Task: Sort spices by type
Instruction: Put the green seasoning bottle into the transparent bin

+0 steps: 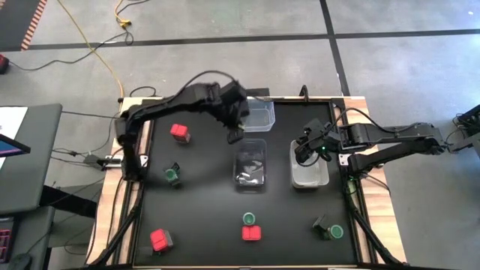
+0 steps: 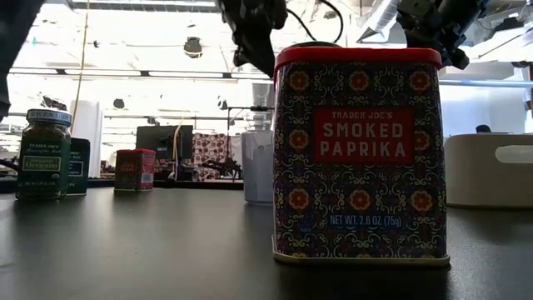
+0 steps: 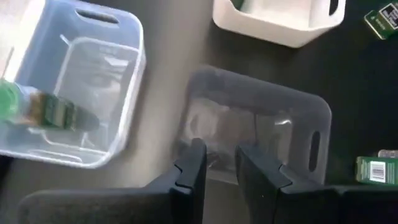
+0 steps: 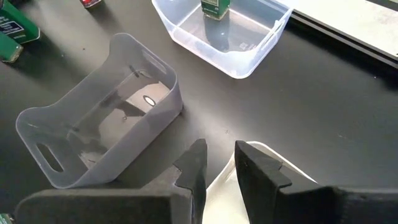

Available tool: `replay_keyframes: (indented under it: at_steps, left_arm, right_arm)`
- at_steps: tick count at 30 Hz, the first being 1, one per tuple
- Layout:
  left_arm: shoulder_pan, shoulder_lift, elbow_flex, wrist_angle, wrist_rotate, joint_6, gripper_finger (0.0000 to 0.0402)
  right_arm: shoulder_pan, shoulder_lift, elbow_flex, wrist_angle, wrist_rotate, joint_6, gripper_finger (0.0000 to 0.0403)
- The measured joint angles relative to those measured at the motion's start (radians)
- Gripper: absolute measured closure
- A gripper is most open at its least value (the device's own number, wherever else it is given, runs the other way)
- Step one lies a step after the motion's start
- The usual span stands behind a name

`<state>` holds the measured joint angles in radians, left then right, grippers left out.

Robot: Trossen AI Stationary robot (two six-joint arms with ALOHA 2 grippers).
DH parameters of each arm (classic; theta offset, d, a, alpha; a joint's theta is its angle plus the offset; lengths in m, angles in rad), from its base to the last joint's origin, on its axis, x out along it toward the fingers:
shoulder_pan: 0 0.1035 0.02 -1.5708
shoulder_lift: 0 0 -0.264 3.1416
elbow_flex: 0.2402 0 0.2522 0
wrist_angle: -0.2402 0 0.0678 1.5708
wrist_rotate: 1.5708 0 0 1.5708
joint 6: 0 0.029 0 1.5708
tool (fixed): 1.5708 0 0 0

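Note:
Spices are spread over the black table: red tins (image 1: 180, 133), (image 1: 161, 240), (image 1: 252, 233), and green-lidded jars (image 1: 172, 175), (image 1: 249, 219), (image 1: 336, 232). One green-lidded jar (image 3: 37, 109) sits inside the far clear tub (image 1: 259, 112). My left gripper (image 1: 235, 135) hangs in the air between that tub and the middle clear tub (image 1: 251, 165). Its fingers (image 3: 219, 163) stand a narrow gap apart with nothing between them. My right gripper (image 1: 304, 150) waits above the white tub (image 1: 309, 176), also narrowly open (image 4: 221, 158) and empty.
Three tubs stand in an L across the middle and far part of the table. In the low view a red paprika tin (image 2: 358, 150) fills the foreground, with an oregano jar (image 2: 43, 154) and a red tin (image 2: 133, 169) at the left. A dark container (image 1: 322, 225) lies beside the near-right jar.

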<state>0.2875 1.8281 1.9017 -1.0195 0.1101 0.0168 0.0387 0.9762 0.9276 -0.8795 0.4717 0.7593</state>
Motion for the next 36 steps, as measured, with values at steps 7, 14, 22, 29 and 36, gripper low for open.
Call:
replay_keyframes:
  at_steps: [7, 14, 22, 29, 36]
  left_arm:
    - [-0.1, -0.096, -0.203, 0.144, -0.059, -0.165, 0.0327]
    - [-0.154, -0.094, -0.243, 0.152, -0.064, -0.259, 0.0327]
    - [-0.157, -0.093, -0.254, 0.156, -0.071, -0.268, 0.0327]
    - [-0.157, -0.093, -0.254, 0.155, -0.071, -0.272, 0.0327]
    - [-0.155, -0.093, -0.254, 0.156, -0.071, -0.29, 0.0327]
  right_arm:
    - [0.0, 0.0, 0.0, 0.0, 0.0, 0.0, 0.0291]
    - [-0.002, 0.0, 0.0, 0.0, 0.0, -0.008, 0.0291]
    - [-0.002, 0.0, 0.0, -0.001, 0.0, -0.008, 0.0291]
    - [-0.002, 0.0, 0.0, -0.001, 0.0, -0.008, 0.0291]
    - [-0.001, 0.0, 0.0, -0.001, 0.0, -0.008, 0.0291]
